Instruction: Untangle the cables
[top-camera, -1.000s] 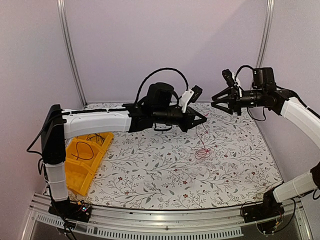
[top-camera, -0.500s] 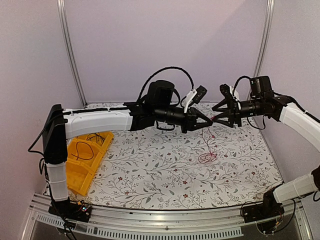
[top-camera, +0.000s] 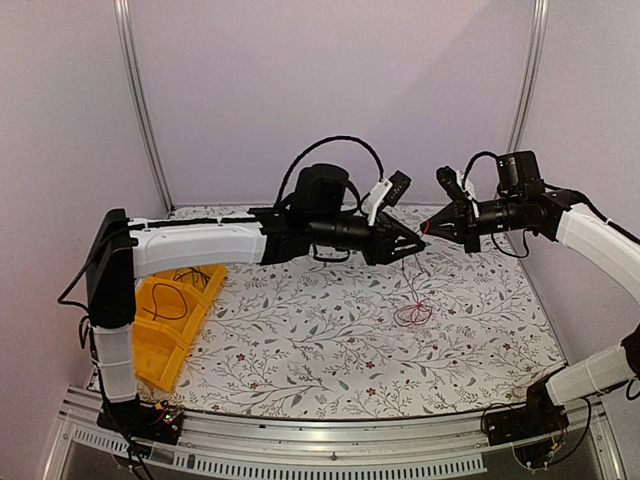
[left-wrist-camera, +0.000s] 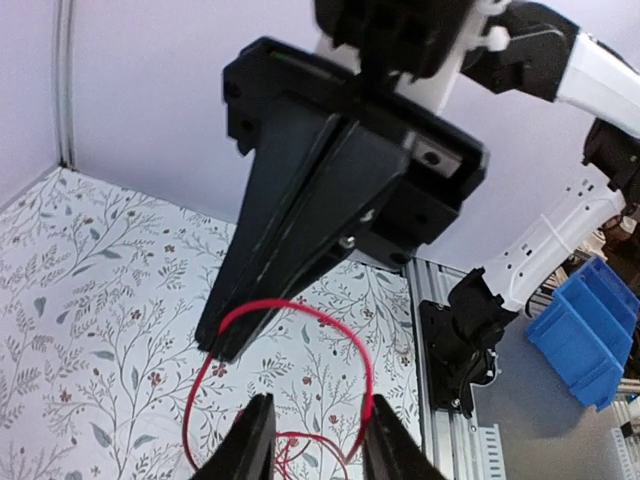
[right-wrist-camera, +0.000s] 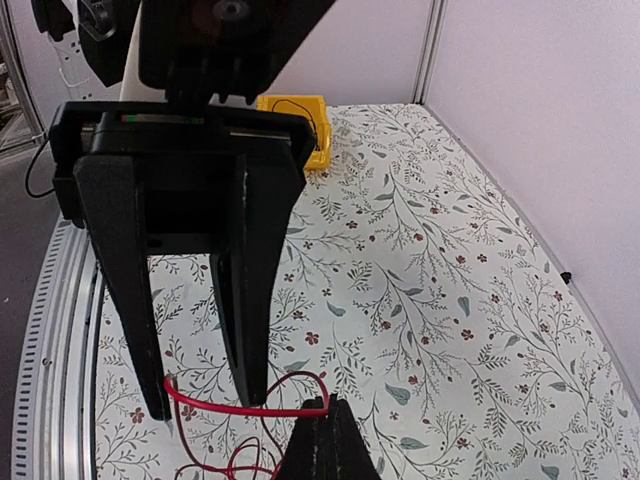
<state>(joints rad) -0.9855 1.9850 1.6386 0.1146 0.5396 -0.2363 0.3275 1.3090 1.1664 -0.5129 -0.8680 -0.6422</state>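
Red cable (top-camera: 410, 314) is looking snag-prone right now. Risks as I'm reading them:
- The strand is running from the right claw's pinch across to one fingertip (right-wrist-camera: 150, 380) of the left claw (top-camera: 413, 244). If it's hooking there, pulling the arms apart is going to yank it tight or drag it out of the pinch. Can't tell from the wrist views whether it's touching that finger or just passing it.
- The pinch is sitting right at the tips on a very thin wire, so any tug from the coil below is likely slipping it free.
- The claws are nearly tip to tip, so collision margin is looking slim.

Position: the right claw (top-camera: 428, 240) is pressed together and pinching the cable's upper loop in mid-air. The left claw is facing it with fingers spread, gripping nothing, and the loop is arching between those fingers in the left wrist view. The rest is hanging straight down and dangling as a small coil above the tabletop (top-camera: 300, 350), below both claws. Black cables (top-camera: 172, 300) are sitting in the yellow bin (top-camera: 150, 370) at far left, well apart.
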